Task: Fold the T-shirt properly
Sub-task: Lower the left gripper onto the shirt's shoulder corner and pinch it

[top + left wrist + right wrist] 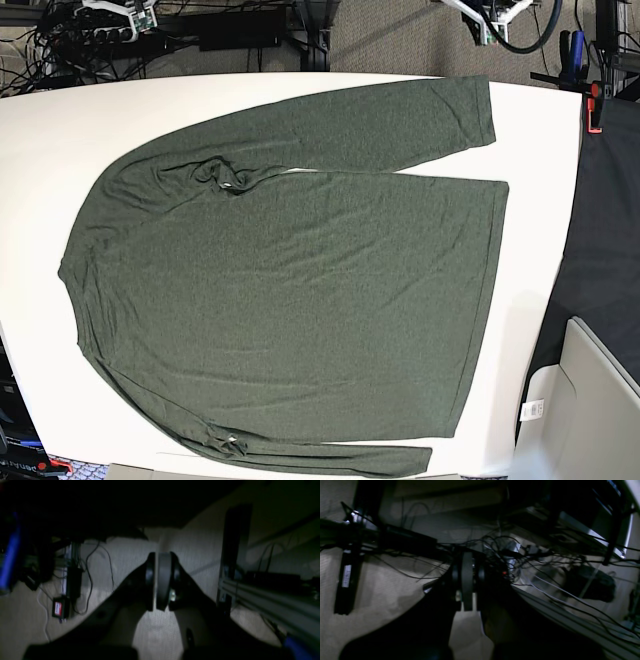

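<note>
The T-shirt (290, 300) lies spread flat on the white table (60, 110), a dark olive-green long-sleeved knit with its collar end to the left and its hem to the right. One sleeve runs along the far edge to a cuff (478, 105). The other sleeve lies along the near edge, its cuff (415, 462) at the bottom. Both arms show at the top edge of the base view. In the dim left wrist view my left gripper (157, 557) is shut on nothing, over carpet. My right gripper (467, 555) is likewise shut and empty.
A black surface (610, 220) borders the table on the right, with a grey box (590, 400) at the near right. Cables and a power strip (230, 30) lie behind the table. Both wrist views show floor, tangled cables (510, 555) and an aluminium rail (262, 597).
</note>
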